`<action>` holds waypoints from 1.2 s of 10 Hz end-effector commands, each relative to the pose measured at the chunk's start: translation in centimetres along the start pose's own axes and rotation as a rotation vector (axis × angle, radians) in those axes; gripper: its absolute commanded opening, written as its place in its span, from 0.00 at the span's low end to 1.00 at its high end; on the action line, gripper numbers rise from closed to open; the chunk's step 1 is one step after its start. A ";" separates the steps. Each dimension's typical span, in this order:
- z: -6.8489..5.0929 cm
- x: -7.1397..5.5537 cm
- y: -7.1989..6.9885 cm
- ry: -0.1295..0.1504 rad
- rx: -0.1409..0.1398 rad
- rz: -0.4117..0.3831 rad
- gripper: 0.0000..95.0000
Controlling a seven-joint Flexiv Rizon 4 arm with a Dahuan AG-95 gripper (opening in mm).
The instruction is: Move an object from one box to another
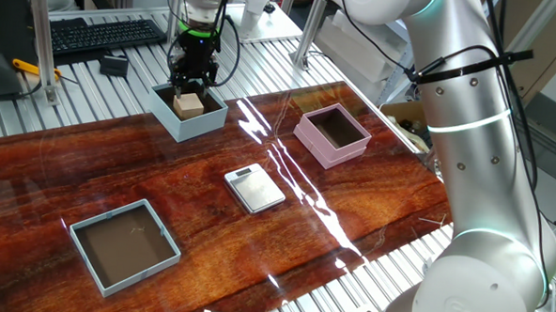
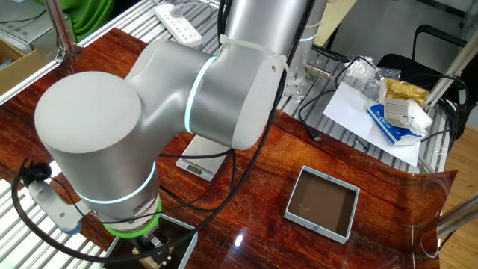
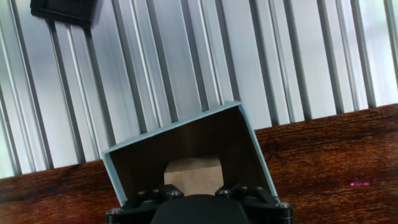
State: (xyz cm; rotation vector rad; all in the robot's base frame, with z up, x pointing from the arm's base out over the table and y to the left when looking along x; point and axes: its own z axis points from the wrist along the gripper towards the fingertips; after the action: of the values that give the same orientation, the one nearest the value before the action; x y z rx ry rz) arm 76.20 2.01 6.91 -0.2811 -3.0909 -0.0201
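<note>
The gripper hangs just above the blue box at the far edge of the wooden table; the cube sits inside that box, directly under the fingertips; the fingers stand about half open, but whether they touch the cube cannot be told, since in the hand view the gripper's black body hides them and covers the cube's lower part.

Around the fingers: the box's walls ring the cube on all sides; beyond the box lies ribbed metal decking, with a small black block on it well past the fingertips; a keyboard lies farther off still; a metal post stands to one side.

Well apart from the gripper, on the table: the pink box, open and dark inside; a flat silver scale between the boxes; a wider shallow tray nearest the camera in one fixed view. In the other fixed view the arm's big joint blocks most of the scene; the tray and a sliver of the scale show past it.

The cube rests flat, a face upward, its edges roughly parallel to the box walls; being a cube it has no long axis to speak of.
</note>
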 end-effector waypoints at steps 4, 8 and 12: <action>0.5 -0.1 0.1 0.005 -0.005 0.015 0.80; 1.0 -0.2 0.2 0.004 -0.004 0.017 0.80; 1.5 -0.3 0.3 0.003 -0.003 0.019 1.00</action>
State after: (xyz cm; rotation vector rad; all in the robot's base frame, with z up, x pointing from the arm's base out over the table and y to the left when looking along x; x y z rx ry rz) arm 76.43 2.29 5.30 -0.3148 -3.0858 -0.0244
